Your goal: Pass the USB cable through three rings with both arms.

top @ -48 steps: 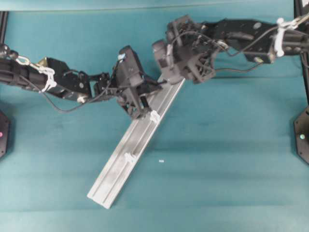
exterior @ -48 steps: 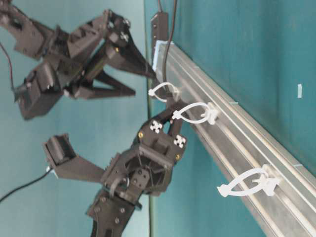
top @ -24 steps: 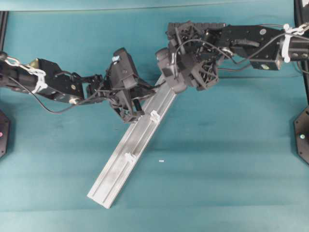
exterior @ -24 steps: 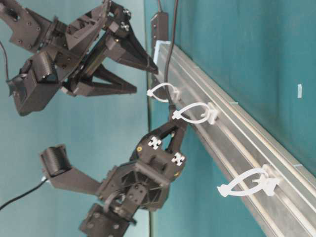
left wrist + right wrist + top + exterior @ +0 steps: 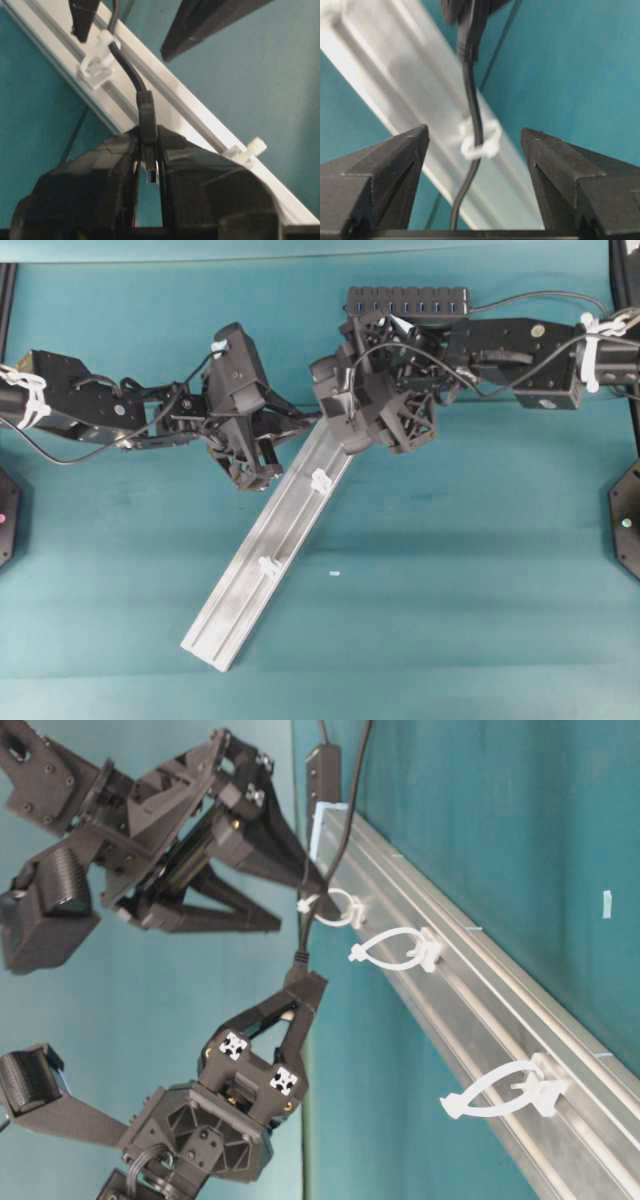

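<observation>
Teal worktop (image 5: pixel 450 590), silver rail (image 5: pixel 270 550) running 1 to 7 o'clock. Left gripper (image 5: pixel 298 1003) jaws pinched on the USB cable (image 5: pixel 471 107) plug, cord already through the top ring (image 5: pixel 480 137). Right gripper (image 5: pixel 475 150) jaws wide, empty, straddling that ring. Next judged: draw slack gently, plug aligned with the middle ring (image 5: pixel 395 948).

Rail (image 5: pixel 262 550): brushed silver metal, grooved, dull sheen. Rings (image 5: pixel 392 948): translucent white plastic, smooth. USB cable (image 5: pixel 471 107): black rubbery sheath, slightly glossy; plug (image 5: pixel 147 118) moulded matt black. Gripper fingers (image 5: pixel 385 167): matt black plastic. Table cover (image 5: pixel 480 570): teal, matt, cloth-like.
</observation>
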You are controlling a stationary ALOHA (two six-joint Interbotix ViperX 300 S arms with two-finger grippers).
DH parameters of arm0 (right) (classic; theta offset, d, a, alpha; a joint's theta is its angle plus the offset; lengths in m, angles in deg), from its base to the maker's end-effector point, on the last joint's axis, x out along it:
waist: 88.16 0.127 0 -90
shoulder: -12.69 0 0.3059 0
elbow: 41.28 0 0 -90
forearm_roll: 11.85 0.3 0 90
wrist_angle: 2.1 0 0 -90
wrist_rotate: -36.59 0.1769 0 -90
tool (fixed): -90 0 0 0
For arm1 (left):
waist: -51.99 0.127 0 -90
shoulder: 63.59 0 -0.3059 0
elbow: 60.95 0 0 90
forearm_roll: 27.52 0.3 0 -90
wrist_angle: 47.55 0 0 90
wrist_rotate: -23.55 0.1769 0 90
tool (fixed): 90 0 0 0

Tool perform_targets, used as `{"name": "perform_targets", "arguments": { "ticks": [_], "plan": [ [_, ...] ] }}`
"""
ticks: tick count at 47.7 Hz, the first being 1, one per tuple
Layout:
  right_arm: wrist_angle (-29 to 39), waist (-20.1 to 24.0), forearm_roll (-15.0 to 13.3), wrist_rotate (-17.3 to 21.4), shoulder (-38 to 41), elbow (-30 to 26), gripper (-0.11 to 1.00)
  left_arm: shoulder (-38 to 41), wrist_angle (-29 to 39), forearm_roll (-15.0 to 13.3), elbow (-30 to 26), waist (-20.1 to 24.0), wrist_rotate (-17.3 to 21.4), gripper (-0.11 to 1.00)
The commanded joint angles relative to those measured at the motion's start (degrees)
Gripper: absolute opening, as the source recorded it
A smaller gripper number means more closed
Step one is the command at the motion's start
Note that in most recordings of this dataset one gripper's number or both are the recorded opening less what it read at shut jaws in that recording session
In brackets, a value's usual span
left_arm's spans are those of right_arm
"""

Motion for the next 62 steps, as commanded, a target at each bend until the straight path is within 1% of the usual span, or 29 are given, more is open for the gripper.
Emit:
{"name": "perform_targets", "arguments": {
  "ticks": [1, 9, 19, 27, 31, 38, 47, 55, 62],
  "plan": [
    [-2.20, 0.35, 0.09, 0.79, 0.18, -0.79, 0.81, -1.32, 0.00, 0.35, -0.62, -0.70, 0.09, 0.09],
    [-4.66, 0.44, 0.09, 0.79, 1.14, -0.79, 0.81, -1.32, 0.09, 0.35, -0.62, -0.79, 0.18, 0.09],
    [-4.48, 0.44, 0.09, 0.70, 2.72, -0.79, 0.80, -1.32, 0.00, 0.35, -0.70, -0.79, 0.35, 0.09],
    [-4.83, 0.44, 0.09, 0.70, 2.99, -1.14, 0.75, -1.23, 0.00, 0.35, -0.79, -0.88, 0.35, 0.09],
    [-4.83, 0.44, 0.00, 0.44, 3.16, -1.32, 0.69, -1.23, 0.09, 0.35, -0.88, -0.79, 0.35, 0.09],
    [-4.83, 0.44, -0.26, 0.00, 3.16, -1.32, 0.50, -1.23, 0.00, 0.35, -0.88, -0.79, 0.35, 0.09],
    [-3.87, 0.62, -0.26, 0.00, 3.43, -1.32, 0.31, -1.23, 0.00, 0.35, -0.97, -0.79, 0.35, 0.09],
    [-3.52, 0.70, -0.26, -0.26, 3.60, -1.67, 0.18, -1.23, 0.00, 0.35, -0.97, -0.79, 0.35, 0.09],
    [-2.55, 1.32, -0.53, -1.67, 3.78, -2.29, 0.12, -1.23, 0.09, 0.35, -0.97, -0.79, 0.09, 0.09]
  ]
}}
